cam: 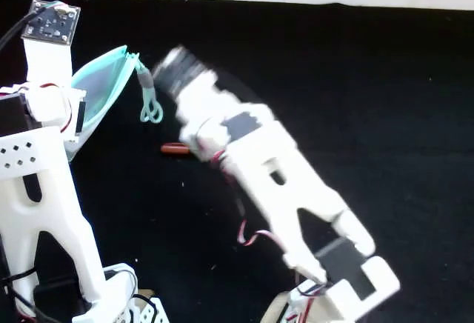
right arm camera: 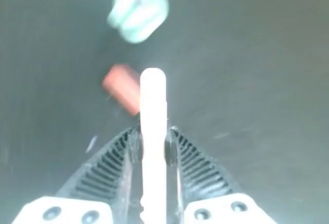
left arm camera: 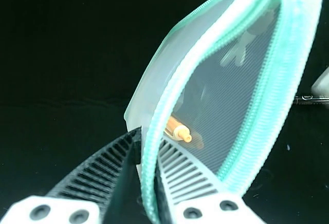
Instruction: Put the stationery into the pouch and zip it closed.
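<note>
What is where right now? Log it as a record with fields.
left pincer: shut on the pouch rim
pouch: unzipped, mouth open
inside pouch: one orange-tipped stick
zip pull: hanging from the pouch's end
right pincer: shut on a white stick, above the table
loose: red item lying on the table near the right pincer
zip: not yet closed
</note>
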Tool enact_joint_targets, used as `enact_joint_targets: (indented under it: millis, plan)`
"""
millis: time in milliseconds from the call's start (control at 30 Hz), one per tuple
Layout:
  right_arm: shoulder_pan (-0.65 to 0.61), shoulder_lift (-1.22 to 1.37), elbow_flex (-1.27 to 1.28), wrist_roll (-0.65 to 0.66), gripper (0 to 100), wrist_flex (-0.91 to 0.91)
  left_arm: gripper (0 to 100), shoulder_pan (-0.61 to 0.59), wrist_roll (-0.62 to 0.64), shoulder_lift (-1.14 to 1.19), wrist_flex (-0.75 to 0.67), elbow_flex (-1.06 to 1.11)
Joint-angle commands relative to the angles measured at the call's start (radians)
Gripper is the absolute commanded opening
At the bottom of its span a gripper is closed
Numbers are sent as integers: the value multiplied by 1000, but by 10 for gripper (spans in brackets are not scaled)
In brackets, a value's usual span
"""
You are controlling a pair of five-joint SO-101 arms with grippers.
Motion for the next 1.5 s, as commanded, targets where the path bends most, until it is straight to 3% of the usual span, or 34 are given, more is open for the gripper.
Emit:
enact_joint_targets:
  millis: [0,200,367,667,967,1467]
  plan:
    - [77,-140,-189,-224,6,2,7,10,8,12,2,2]
    - [47,-160,-499,-537,6,-58,7,27,8,12,5,2]
    - [-64,-102,-644,-667,6,-65,7,30,8,12,8,2]
    - [-180,143,-855,-675,6,-124,7,30,8,12,8,2]
    - [-196,493,-1092,-626,6,-211,7,30,8,12,2,2]
    - [-151,595,-1141,-562,6,2,7,13,9,12,-21,-2]
